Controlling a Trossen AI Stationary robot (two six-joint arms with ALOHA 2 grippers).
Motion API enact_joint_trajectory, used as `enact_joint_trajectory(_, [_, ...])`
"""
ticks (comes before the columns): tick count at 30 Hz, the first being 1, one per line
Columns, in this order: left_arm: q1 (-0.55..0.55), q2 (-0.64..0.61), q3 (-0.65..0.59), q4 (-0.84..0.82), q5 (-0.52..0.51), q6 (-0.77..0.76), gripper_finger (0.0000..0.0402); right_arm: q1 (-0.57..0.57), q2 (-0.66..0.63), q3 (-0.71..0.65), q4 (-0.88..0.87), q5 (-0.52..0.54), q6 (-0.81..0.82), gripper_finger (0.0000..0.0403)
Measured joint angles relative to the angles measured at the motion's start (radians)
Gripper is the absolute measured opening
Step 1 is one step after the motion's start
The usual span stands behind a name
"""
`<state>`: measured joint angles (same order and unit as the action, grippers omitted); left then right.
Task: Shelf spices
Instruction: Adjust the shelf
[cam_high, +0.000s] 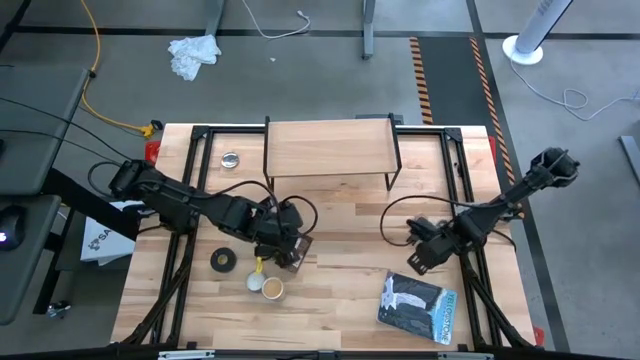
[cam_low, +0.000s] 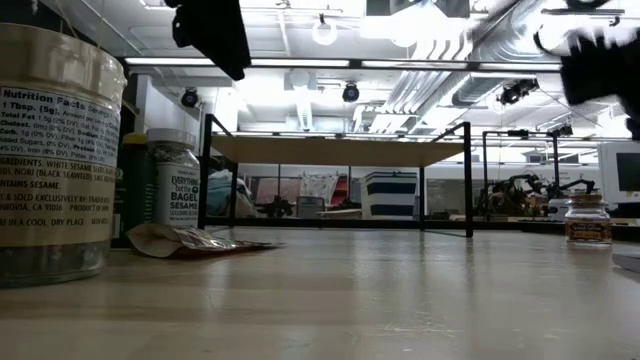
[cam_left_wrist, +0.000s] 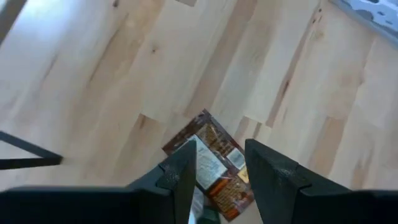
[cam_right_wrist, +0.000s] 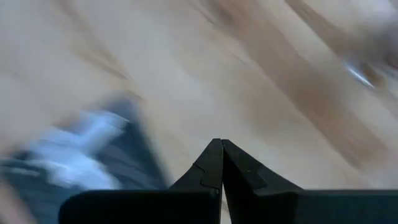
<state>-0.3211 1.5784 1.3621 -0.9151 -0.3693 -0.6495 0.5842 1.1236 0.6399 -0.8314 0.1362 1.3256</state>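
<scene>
From above, the left gripper (cam_high: 290, 250) is hovering over the brown packet (cam_high: 298, 252) at mid-table, with two jars (cam_high: 264, 286) and a tape roll (cam_high: 224, 260) just beside it. The shelf (cam_high: 328, 148) is standing at the far edge, its top bare. The right gripper (cam_high: 425, 258) is moving quickly near a blue bag (cam_high: 418, 306).

At table height, the packet (cam_low: 190, 240) is lying flat, one end curling up, in front of two jars (cam_low: 176, 180), and nothing is touching it. The shelf (cam_low: 335, 150) is standing well behind.

In the left wrist view, the fingers (cam_left_wrist: 180, 174) are standing partly apart, astride the packet (cam_left_wrist: 211, 162) and holding nothing. The risk lies here: a thin, flat packet is giving the tips little to bite on, so they could scrape the wood, close on air, or push it away. A corner pinch could let it droop and slip on the way to the shelf. The nearby jars could be knocked by the wrist.

The right wrist view is blurred; its fingers (cam_right_wrist: 217, 162) are pressed together, probably empty.
</scene>
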Motion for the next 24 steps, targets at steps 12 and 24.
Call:
enact_joint_trajectory(12, [0.027, 0.114, 0.0, 0.27, -0.014, 0.039, 0.0212, 0.004, 0.036, 0.0, 0.585, 0.411, -0.121, 0.0])
enact_joint_trajectory(24, [0.064, -0.046, 0.071, 0.185, -0.073, 0.109, 0.0239, -0.042, -0.102, 0.0, 0.649, 0.345, -0.38, 0.0])
